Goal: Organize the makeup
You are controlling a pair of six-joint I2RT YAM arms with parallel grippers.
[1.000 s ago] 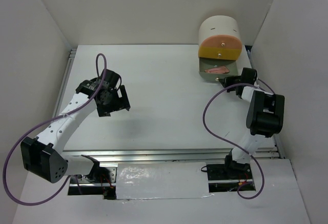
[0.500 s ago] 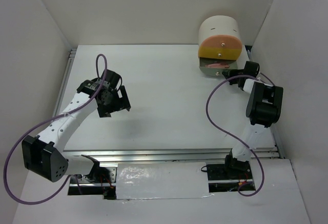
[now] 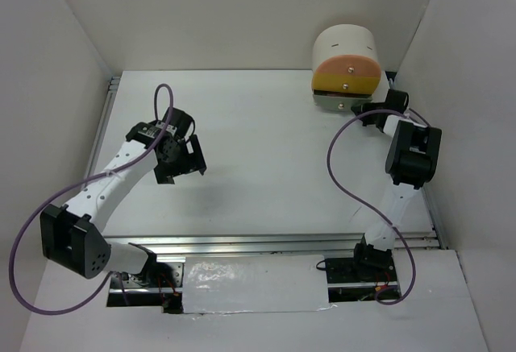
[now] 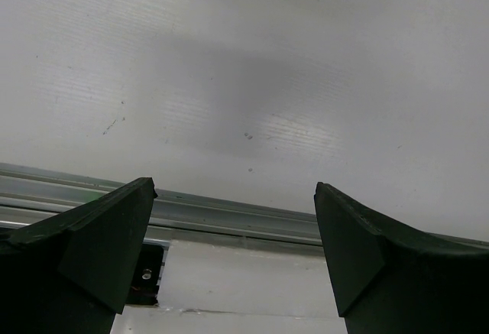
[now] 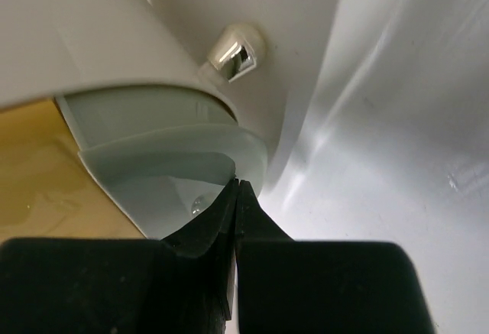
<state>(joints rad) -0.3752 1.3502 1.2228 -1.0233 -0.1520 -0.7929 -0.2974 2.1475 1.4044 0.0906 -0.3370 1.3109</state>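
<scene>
No makeup shows in any view. The round cream drawer unit point(image 3: 345, 50) stands at the back right with peach and yellow fronts, and its grey bottom drawer point(image 3: 330, 102) is almost fully in. My right gripper point(image 3: 360, 111) is shut and empty. In the right wrist view its tips point(image 5: 238, 184) press against the grey drawer's front point(image 5: 153, 131), just below a metal knob point(image 5: 235, 50). My left gripper point(image 3: 190, 162) is open and empty above the table's left middle. In the left wrist view it point(image 4: 235, 190) frames bare table and the near edge with its rail.
White walls enclose the table point(image 3: 258, 159) on the left, back and right. The right wall runs close beside the right arm point(image 3: 413, 159). An aluminium rail point(image 4: 229, 215) runs along the table's near edge.
My right gripper has moved back toward the unit and pushed the grey drawer in. The pink item seen inside it no longer shows. The left arm shifted slightly.
</scene>
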